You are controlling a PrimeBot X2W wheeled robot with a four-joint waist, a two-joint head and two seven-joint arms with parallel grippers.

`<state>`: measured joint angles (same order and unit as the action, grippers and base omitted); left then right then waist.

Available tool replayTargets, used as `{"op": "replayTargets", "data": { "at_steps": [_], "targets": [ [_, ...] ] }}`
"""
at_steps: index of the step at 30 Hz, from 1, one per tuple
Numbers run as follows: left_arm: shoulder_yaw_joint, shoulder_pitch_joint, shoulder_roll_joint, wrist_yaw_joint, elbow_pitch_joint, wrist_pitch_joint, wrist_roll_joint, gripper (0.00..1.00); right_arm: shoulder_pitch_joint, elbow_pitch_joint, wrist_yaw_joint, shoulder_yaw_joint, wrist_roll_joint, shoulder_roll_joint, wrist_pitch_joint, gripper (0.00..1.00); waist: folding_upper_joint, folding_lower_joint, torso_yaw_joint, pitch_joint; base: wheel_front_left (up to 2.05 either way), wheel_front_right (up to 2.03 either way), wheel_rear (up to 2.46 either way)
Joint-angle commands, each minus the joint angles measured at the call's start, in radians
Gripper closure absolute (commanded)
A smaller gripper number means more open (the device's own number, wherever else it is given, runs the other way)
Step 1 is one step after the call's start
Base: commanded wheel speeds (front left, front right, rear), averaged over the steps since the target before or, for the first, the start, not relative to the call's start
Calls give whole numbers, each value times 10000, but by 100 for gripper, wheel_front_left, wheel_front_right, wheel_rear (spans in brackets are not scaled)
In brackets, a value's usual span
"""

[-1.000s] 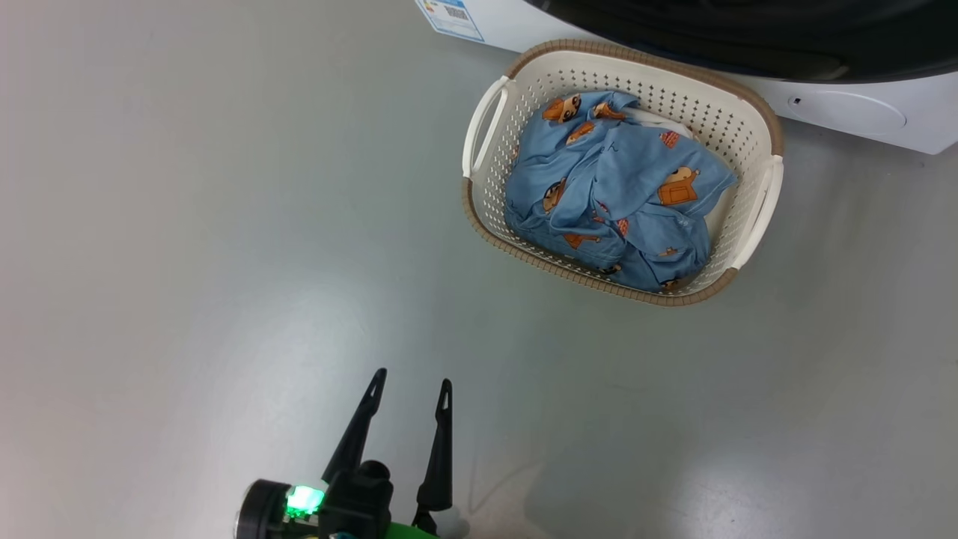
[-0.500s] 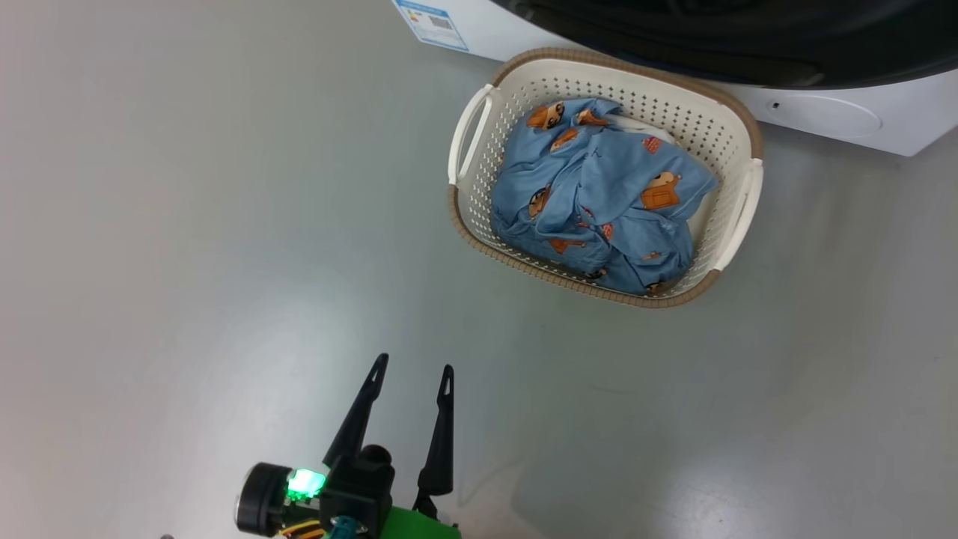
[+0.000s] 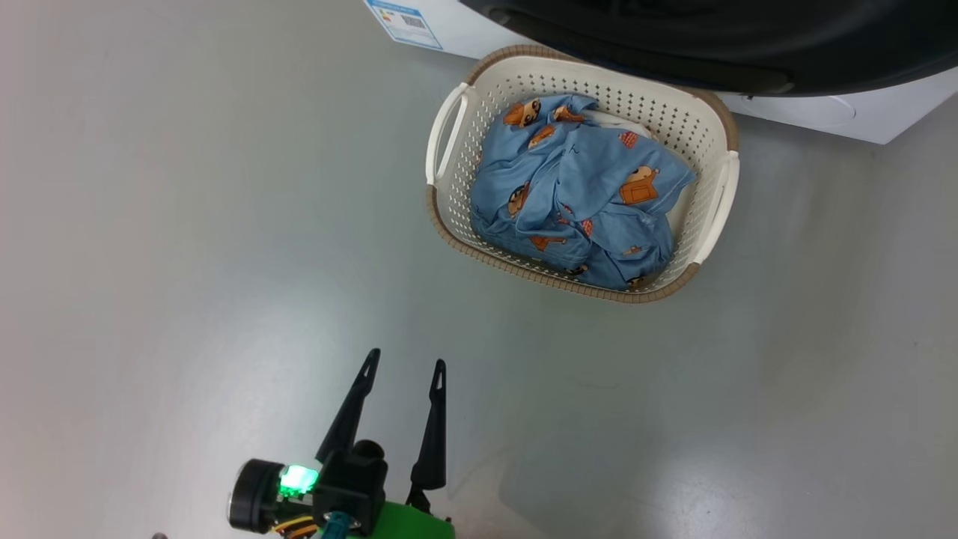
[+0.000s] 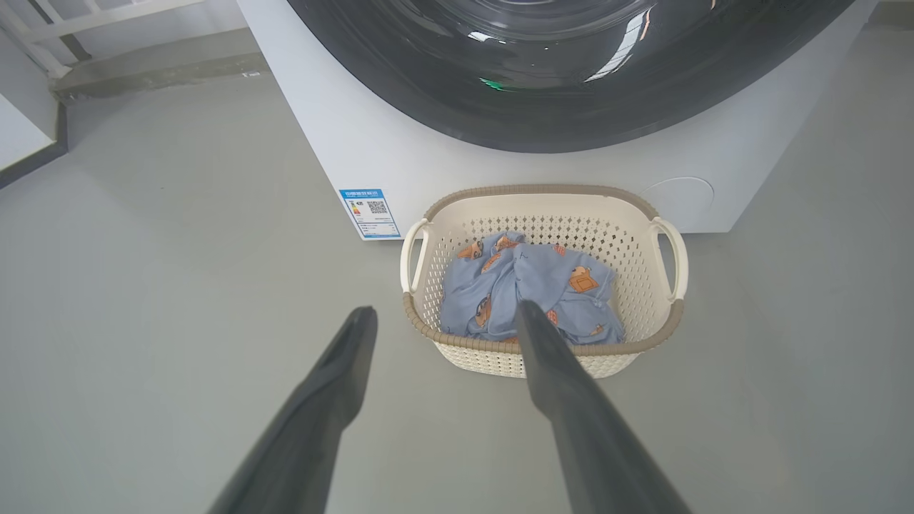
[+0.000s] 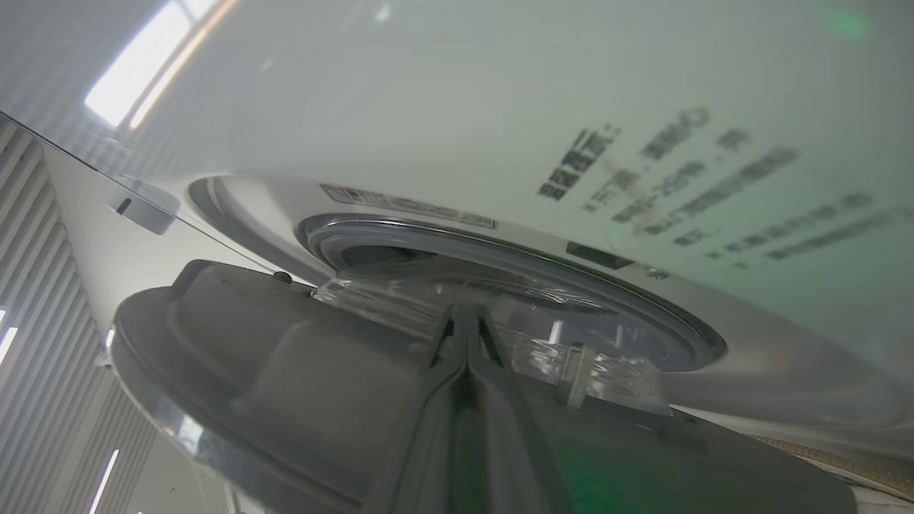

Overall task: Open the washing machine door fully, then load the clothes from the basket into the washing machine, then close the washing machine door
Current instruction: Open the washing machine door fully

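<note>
The basket (image 3: pixel 449 232) of clothes (image 3: pixel 576 195) sits far-right of the left gripper (image 3: pixel 405 361), whose jaws are spread and empty; the right gripper (image 5: pixel 465 318), fingers pressed together, lies against the washing machine door (image 5: pixel 285 371).

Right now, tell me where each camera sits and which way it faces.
Head view: high up, facing down at the basket of clothes; left jaws open, lower left.
Left wrist view: facing along its open jaws toward the basket and washing machine.
Right wrist view: close against the washing machine door, facing the gasket; right jaws shut.
Shared: head and left wrist both see basket, clothes and blue label.
</note>
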<state>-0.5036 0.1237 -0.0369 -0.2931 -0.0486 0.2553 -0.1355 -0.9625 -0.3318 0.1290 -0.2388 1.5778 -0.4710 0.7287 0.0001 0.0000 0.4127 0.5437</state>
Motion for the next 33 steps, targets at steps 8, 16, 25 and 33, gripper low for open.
{"op": "replayTargets", "data": {
  "at_steps": [8,16,25,33],
  "targets": [
    [399,62,-133,8,186,65,149,0,299,290,17,323,169,208,561,100,-1,0,-102,-25,0,0,0],
    [478,127,-133,28,112,65,116,0,467,502,17,480,238,433,1057,100,-1,0,-306,-154,0,0,0],
    [536,354,-133,-18,88,65,-80,0,874,826,17,885,116,754,1615,100,-1,0,-713,-360,0,0,0],
    [564,470,-133,-43,-10,65,-285,0,1360,1019,17,1346,76,1252,1942,100,-1,0,-1067,-717,0,0,0]
  ]
}}
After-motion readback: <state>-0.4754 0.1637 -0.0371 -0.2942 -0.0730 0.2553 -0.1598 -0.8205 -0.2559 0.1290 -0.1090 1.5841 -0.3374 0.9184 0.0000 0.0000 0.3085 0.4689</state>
